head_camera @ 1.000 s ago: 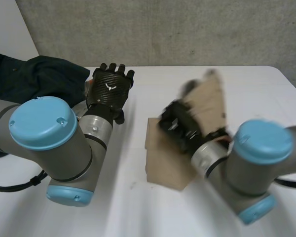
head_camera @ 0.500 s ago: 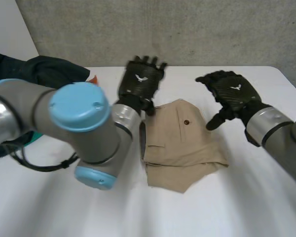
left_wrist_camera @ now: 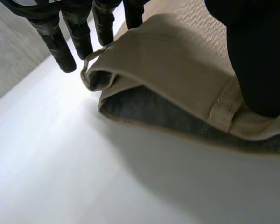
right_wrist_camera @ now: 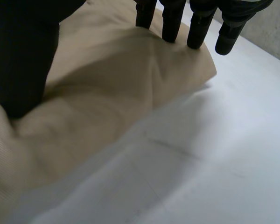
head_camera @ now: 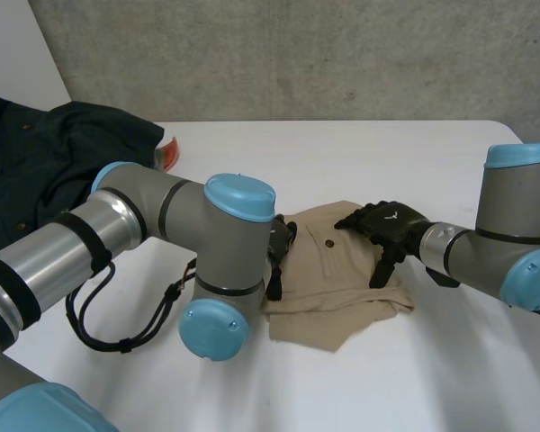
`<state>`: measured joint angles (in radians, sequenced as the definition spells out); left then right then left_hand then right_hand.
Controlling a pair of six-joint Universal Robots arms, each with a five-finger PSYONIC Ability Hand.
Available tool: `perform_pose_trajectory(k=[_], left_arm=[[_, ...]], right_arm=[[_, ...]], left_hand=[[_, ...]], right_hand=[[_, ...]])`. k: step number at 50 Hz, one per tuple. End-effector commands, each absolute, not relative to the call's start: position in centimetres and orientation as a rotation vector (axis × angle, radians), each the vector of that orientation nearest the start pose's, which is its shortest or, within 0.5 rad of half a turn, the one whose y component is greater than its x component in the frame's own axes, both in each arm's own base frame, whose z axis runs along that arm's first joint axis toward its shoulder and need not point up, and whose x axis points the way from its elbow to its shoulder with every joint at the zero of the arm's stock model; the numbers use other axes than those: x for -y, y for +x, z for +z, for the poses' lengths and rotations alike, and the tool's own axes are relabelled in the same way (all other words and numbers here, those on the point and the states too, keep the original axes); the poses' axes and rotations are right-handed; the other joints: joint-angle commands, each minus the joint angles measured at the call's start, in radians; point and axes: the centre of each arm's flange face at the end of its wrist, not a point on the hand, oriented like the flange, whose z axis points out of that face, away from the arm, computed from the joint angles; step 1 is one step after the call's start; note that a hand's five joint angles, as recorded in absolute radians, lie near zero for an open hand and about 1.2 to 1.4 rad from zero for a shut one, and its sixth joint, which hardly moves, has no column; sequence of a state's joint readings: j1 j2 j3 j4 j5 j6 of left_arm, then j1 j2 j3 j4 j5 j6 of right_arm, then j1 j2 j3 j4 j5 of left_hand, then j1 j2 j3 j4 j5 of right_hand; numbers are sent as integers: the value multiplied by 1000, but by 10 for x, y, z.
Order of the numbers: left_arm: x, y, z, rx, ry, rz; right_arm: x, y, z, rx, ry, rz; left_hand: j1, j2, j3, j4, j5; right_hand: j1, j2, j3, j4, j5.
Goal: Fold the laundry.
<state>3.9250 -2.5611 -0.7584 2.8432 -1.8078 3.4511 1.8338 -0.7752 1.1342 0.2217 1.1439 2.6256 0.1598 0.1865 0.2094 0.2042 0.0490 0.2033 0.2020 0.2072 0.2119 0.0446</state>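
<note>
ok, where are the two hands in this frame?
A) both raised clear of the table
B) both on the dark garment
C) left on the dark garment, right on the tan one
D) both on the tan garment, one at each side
D: the left hand is at one side edge of the tan garment and the right hand presses on its opposite side, while the dark garment lies apart, untouched.

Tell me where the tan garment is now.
In the head view the tan garment lies folded on the white table, the left hand at its left edge, the right hand on its right side.
</note>
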Motion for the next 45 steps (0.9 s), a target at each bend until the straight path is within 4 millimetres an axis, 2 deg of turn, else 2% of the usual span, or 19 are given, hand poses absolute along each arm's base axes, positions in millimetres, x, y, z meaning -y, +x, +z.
perform_pose_trajectory(k=[1, 3, 5, 6, 9, 12, 13, 14, 16, 17, 20, 21, 25, 28, 34, 36, 45], left_arm=[[237, -397, 133, -2434, 1282, -1619], [237, -398, 142, -2428, 1271, -1653], [235, -399, 168, -2405, 1245, -1741], [235, -398, 183, -2391, 1227, -1792], [233, -397, 211, -2363, 1197, -1896], [227, -397, 240, -2333, 1206, -2016], [224, -396, 246, -2327, 1218, -2040], [222, -395, 251, -2325, 1229, -2055], [216, -393, 262, -2326, 1270, -2106], [214, -392, 264, -2328, 1284, -2120], [202, -388, 278, -2327, 1354, -2193], [199, -386, 280, -2330, 1372, -2206], [188, -379, 281, -2362, 1495, -2239], [181, -375, 278, -2374, 1588, -2262], [171, -367, 273, -2406, 1639, -2290], [170, -366, 272, -2413, 1634, -2298], [166, -360, 277, -2404, 1619, -2353]], right_arm=[[344, 264, 134, -2240, -1274, -1464], [342, 264, 149, -2216, -1261, -1507], [341, 262, 160, -2207, -1236, -1541], [340, 260, 171, -2204, -1183, -1565], [338, 257, 185, -2204, -1057, -1595], [336, 248, 202, -2209, -852, -1641], [335, 244, 205, -2218, -795, -1653], [336, 230, 209, -2255, -670, -1673], [336, 212, 212, -2301, -544, -1694], [335, 197, 210, -2348, -440, -1692], [328, 183, 200, -2400, -342, -1645], [322, 179, 189, -2431, -318, -1586], [302, 182, 166, -2452, -330, -1449], [290, 188, 157, -2425, -363, -1374], [286, 196, 147, -2374, -402, -1344], [282, 205, 139, -2360, -432, -1315], [280, 223, 129, -2314, -500, -1326]], left_hand=[[15, -12, -35, -30, -49], [15, -12, -35, -30, -49], [15, -12, -35, -30, -49], [15, -12, -35, -30, -49], [15, -12, -35, -30, -49], [15, -12, -35, -30, -49], [15, -12, -35, -30, -49], [15, -12, -35, -30, -49], [15, -12, -35, -30, -49], [15, -12, -35, -30, -49], [15, -12, -35, -30, -49], [15, -12, -35, -30, -49], [15, -12, -35, -30, -49], [15, -12, -35, -30, -49], [15, -12, -35, -30, -49], [15, -12, -35, -30, -49], [15, -12, -35, -30, -49]], right_hand=[[-29, -27, -33, -37, -45], [-29, -27, -33, -37, -45], [-29, -27, -33, -37, -45], [-29, -27, -33, -37, -45], [-29, -27, -33, -37, -45], [-29, -27, -33, -37, -45], [-29, -27, -33, -37, -45], [-29, -27, -33, -37, -45], [-29, -27, -33, -37, -45], [-29, -27, -33, -37, -45], [-29, -27, -33, -37, -45], [-29, -27, -33, -37, -45], [-29, -27, -33, -37, -45], [-29, -27, -33, -37, -45], [-29, -27, -33, -37, -45], [-29, -27, -33, -37, -45], [-29, -27, -33, -37, -45]])
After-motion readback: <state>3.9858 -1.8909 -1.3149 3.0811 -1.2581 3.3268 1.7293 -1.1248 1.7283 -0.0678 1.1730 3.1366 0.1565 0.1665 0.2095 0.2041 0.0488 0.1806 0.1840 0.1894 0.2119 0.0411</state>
